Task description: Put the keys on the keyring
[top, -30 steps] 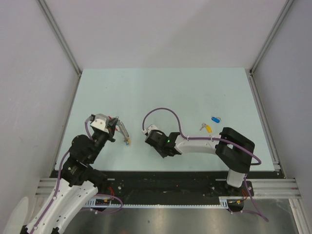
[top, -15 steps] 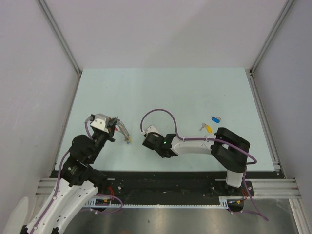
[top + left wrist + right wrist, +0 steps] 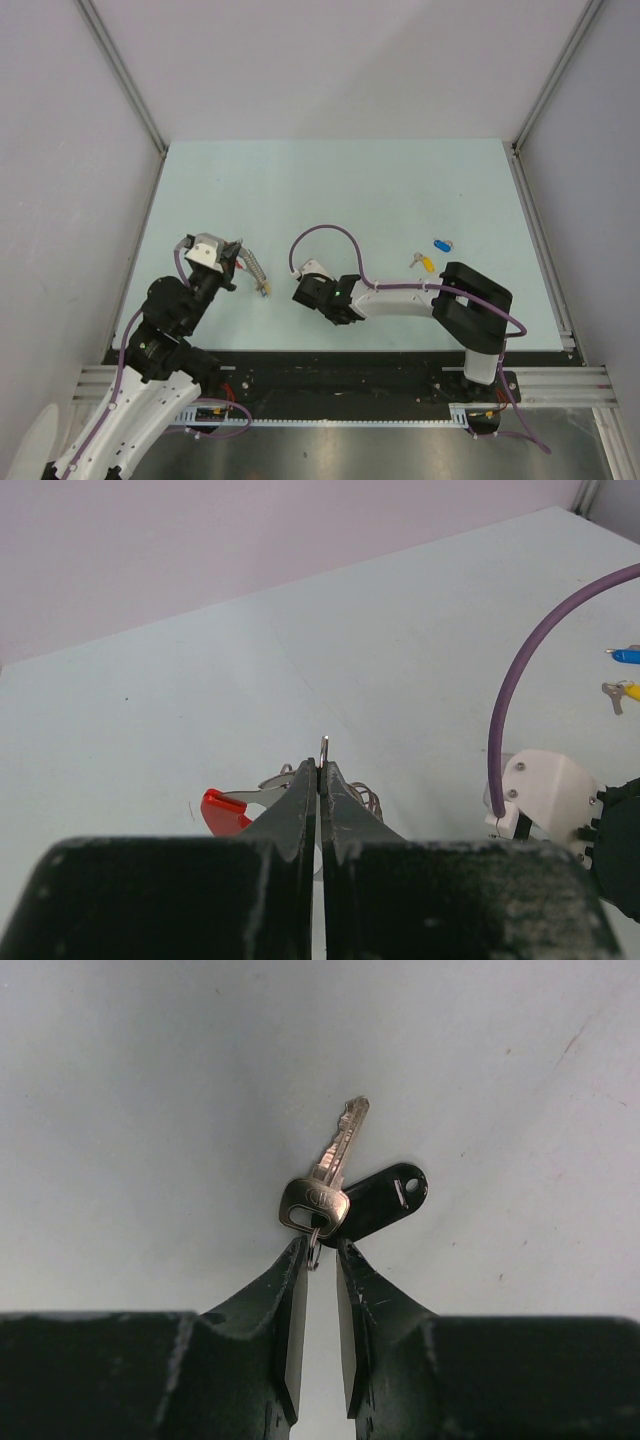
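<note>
My left gripper (image 3: pixel 236 258) (image 3: pixel 321 770) is shut on the thin grey wire of the keyring (image 3: pixel 256 268), holding it above the table. The ring's red curved section (image 3: pixel 225 812) shows to the left of my fingers, and a small tagged key dangles from the ring. A silver key with a black oblong tag (image 3: pixel 345 1188) lies flat on the table. My right gripper (image 3: pixel 302 292) (image 3: pixel 321 1243) is right over it, jaws a narrow gap apart, with the key's small split ring (image 3: pixel 314 1251) between the tips. This key is hidden under the gripper in the top view.
A yellow-tagged key (image 3: pixel 425 263) (image 3: pixel 625 692) and a short blue tag (image 3: pixel 441 244) (image 3: pixel 625 656) lie on the table to the right. The right arm's purple cable (image 3: pixel 325 232) (image 3: pixel 510 695) loops up between the two grippers. Grey walls stand round the table.
My right gripper has moved a little to the left, towards my left gripper, and then nearly stopped. My left gripper has stayed put, and the dangling key has shifted slightly.
</note>
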`<state>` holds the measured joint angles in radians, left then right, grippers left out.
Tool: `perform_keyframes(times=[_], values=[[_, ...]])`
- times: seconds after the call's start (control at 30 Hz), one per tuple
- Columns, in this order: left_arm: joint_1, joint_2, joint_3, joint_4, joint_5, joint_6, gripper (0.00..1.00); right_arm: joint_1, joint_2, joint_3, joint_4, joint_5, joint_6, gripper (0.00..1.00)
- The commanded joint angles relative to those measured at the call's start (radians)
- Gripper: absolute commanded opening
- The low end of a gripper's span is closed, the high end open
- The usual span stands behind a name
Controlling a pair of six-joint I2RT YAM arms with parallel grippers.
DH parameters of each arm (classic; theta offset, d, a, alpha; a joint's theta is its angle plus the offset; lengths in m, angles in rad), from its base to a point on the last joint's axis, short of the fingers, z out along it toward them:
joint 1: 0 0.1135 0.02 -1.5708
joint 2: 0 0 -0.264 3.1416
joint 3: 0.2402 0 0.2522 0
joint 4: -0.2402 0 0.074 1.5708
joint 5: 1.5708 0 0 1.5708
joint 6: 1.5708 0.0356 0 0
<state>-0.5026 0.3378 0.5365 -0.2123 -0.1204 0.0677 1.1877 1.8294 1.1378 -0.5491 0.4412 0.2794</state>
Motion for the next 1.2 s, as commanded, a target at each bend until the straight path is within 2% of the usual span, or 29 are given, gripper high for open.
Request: perform_keyframes(times=[0.0, 0.7, 0.93, 0.97, 1.17], values=[[0.004, 0.0, 0.026, 0.05, 0.011, -0.009, 0.0, 0.007, -0.012, 0.037, -0.018, 0.031, 0.012, 0.22], [0.004, 0.009, 0.028, 0.05, 0.027, -0.008, 0.0, 0.006, -0.004, 0.057, -0.018, 0.042, -0.006, 0.19], [0.004, 0.01, 0.026, 0.048, 0.031, -0.005, 0.0, 0.007, -0.004, 0.06, -0.026, 0.045, -0.009, 0.05], [0.004, 0.01, 0.026, 0.05, 0.033, -0.003, 0.0, 0.007, -0.004, 0.062, -0.028, 0.045, -0.011, 0.0], [0.004, 0.012, 0.025, 0.057, 0.088, 0.006, 0.0, 0.007, -0.054, 0.063, -0.04, 0.059, -0.032, 0.0]])
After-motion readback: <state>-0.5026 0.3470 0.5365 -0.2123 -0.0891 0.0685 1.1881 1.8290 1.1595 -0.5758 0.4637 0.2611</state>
